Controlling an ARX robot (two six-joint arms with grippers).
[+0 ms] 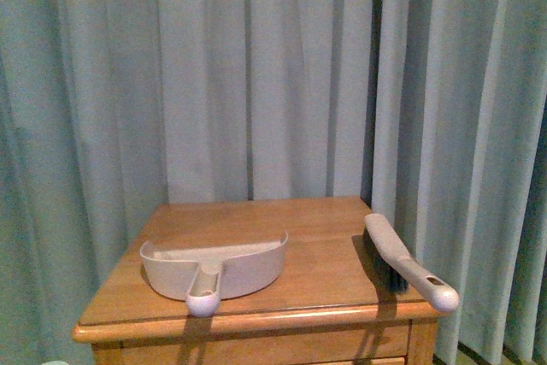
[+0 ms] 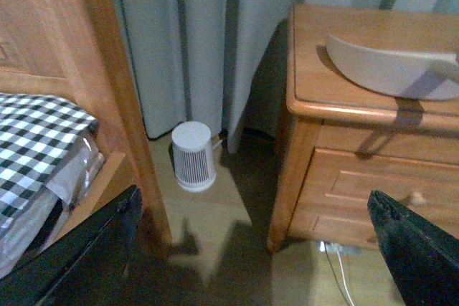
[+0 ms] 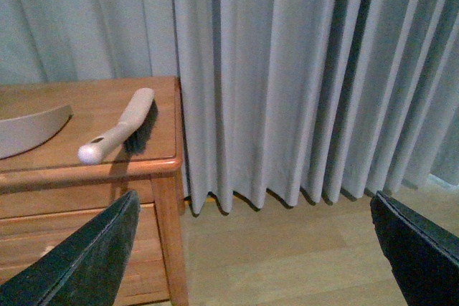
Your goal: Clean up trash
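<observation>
Trash shows in no view; I cannot tell where it lies. Dustpan (image 1: 248, 269) and brush (image 1: 395, 256) lie apart on the table (image 1: 325, 241). Left claw (image 2: 252, 195) and right claw (image 3: 253, 195) are spread wide, holding nothing.

Table (image 1: 325, 250): warm wood, smooth, soft sheen on top, grain showing.
Dustpan (image 1: 248, 269): beige plastic, smooth, matt.
Brush (image 1: 400, 256): pale smooth plastic handle; dark bristles.
Curtain (image 1: 256, 74): grey-blue cloth, matt, softly folded.
Floor (image 3: 287, 249): light wood boards, smooth, low sheen.
Post (image 2: 107, 69): wood like the table, smooth.
Checked cloth (image 2: 32, 130): black-and-white woven fabric, matt.
Canister (image 2: 193, 155): white plastic, matt, ribbed lower half.
Left gripper (image 2: 252, 198): fingers dark, dull.
Right gripper (image 3: 254, 202): fingers dark, dull, faintly grainy.
</observation>
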